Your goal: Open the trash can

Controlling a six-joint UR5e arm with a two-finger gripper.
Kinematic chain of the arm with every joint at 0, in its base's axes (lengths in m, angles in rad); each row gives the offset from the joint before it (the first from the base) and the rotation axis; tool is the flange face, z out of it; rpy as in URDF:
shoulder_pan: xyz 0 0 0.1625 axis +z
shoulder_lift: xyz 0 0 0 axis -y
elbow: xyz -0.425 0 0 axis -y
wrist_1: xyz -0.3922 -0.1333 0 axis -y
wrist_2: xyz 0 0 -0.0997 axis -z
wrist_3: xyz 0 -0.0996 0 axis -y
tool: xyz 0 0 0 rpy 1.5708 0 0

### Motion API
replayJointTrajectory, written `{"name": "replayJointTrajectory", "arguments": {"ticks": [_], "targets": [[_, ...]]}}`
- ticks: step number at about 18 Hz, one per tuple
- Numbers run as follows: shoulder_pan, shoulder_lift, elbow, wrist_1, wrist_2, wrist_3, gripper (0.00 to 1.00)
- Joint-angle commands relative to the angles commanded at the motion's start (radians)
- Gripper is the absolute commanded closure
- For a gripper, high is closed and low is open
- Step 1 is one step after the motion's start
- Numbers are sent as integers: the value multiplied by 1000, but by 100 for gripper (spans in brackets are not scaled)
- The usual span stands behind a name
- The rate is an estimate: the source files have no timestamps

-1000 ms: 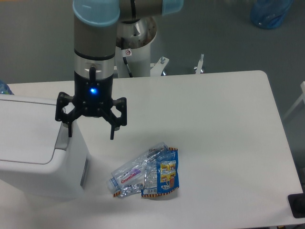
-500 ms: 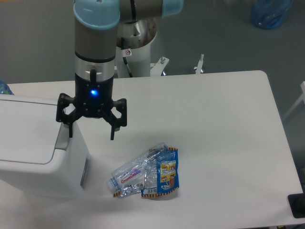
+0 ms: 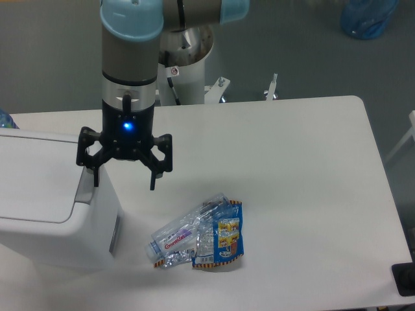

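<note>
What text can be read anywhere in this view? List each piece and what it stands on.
Crushed clear plastic bottle: red lettering on its label, too blurred to read.
Blue snack wrapper: printed graphics, text too small to read.
Robot base: small round red-and-white sticker, unreadable.
Trash can: no text visible.

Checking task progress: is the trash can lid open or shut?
Shut. The flat lid lies level on the trash can; the open gripper hovers by its right edge.
</note>
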Motion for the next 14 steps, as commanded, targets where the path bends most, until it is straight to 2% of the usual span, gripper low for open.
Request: {"name": "replayJointTrajectory", "arguments": {"ticks": [14], "targets": [[-11, -8, -8, 0, 2, 0, 0]]}}
